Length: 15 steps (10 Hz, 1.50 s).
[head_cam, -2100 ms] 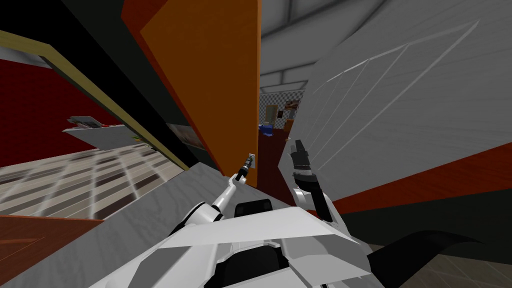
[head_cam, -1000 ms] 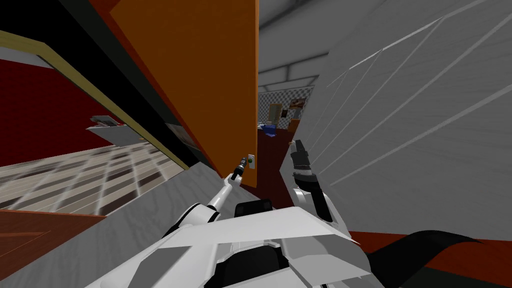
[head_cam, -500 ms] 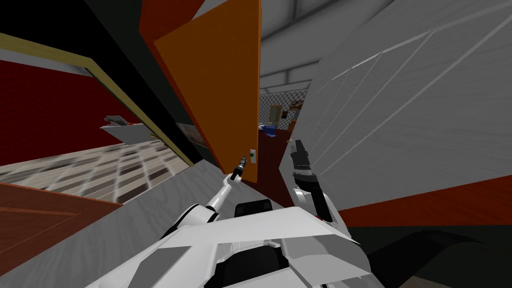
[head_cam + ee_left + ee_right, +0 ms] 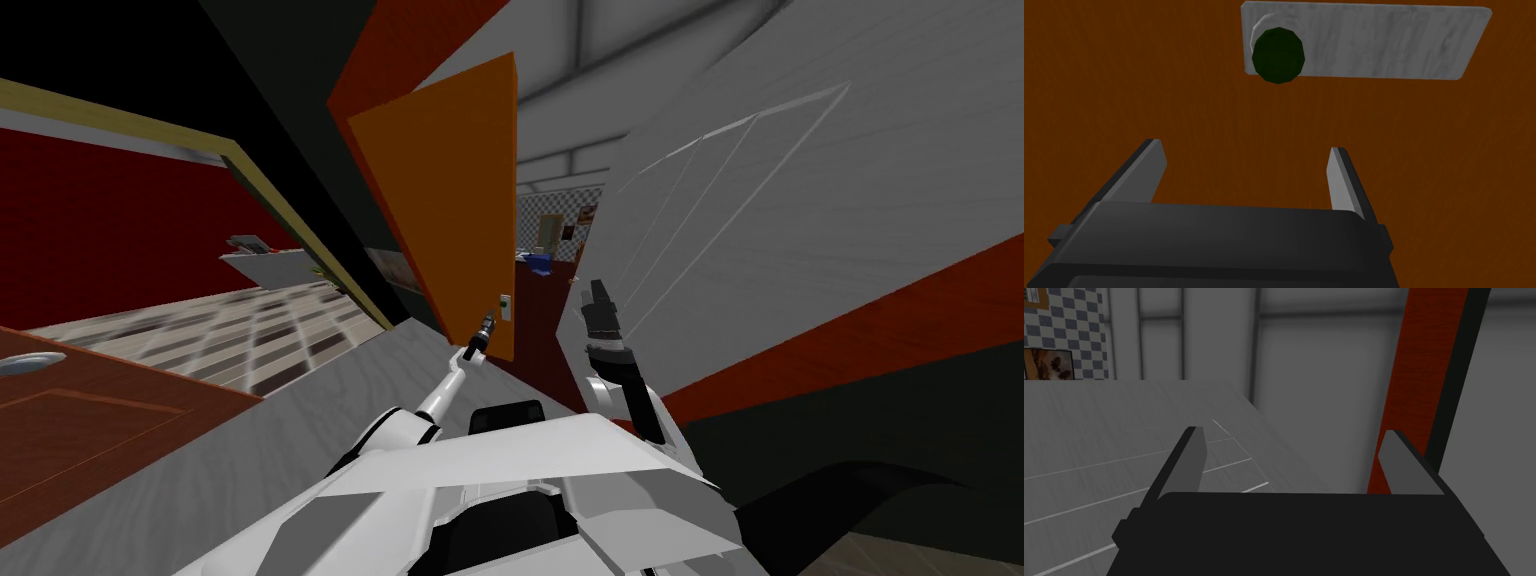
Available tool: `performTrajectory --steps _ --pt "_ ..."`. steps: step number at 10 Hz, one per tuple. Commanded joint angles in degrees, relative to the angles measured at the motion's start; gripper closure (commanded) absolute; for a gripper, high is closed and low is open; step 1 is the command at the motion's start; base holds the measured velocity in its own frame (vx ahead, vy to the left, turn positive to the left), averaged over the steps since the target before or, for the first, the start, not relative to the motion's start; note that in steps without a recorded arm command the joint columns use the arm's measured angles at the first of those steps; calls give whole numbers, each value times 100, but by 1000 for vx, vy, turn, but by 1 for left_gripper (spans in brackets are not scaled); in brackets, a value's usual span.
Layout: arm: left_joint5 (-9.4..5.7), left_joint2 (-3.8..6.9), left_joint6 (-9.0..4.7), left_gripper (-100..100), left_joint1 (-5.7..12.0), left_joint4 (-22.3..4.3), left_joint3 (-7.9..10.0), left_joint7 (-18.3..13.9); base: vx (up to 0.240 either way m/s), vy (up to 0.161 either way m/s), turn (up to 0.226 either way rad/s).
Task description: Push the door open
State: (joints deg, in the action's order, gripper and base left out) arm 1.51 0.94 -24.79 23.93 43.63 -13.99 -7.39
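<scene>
- The door is a plain orange-brown slab straight ahead in the head view. It stands ajar, with its free edge turned toward me and a narrow gap beside that edge.
- Low on its face, close to the free edge, is a grey plate with a dark green round knob at one end.
- The left claw points squarely at the door's face, just beside the knob and plate but not around either. Its two fingers are spread wide with nothing between them. I cannot tell whether the tips actually touch the wood.
- By my reading, the push itself is the step in hand. The door is partly swung, but the gap looks too narrow to count as open.
- The next move seems to call for flat pressure on the bare face near the free edge, where leverage is best. The arm would follow the door's arc, and the base would likely advance with it.
- The tips would do best to stay off the knob, since they could slip on its rounded surface.
- The right claw is raised on the far side of the gap, apart from the door. Its fingers are spread and empty, and it sits beside a grey door leaf.
- Through the gap, well beyond, a checkered wall shows.
</scene>
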Motion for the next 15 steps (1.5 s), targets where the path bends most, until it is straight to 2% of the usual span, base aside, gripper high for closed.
performTrajectory --steps 1,4,6,8,9,10,15 --pt "-1 72 -2 -100 -4 13 14 13 133 -64 -16" --pt "-6 118 -20 -100 7 0 50 34 154 -76 -14" --pt "-11 61 -34 -100 16 -10 77 51 181 -81 -19" --pt "-14 -58 -46 -100 23 -17 99 64 187 -75 -18" --pt "-11 -26 -31 -100 9 4 92 66 73 -27 1" --pt "-11 -26 -31 100 9 4 92 66 -7 2 5" --pt "-11 -26 -31 100 9 4 92 66 -14 6 -2"
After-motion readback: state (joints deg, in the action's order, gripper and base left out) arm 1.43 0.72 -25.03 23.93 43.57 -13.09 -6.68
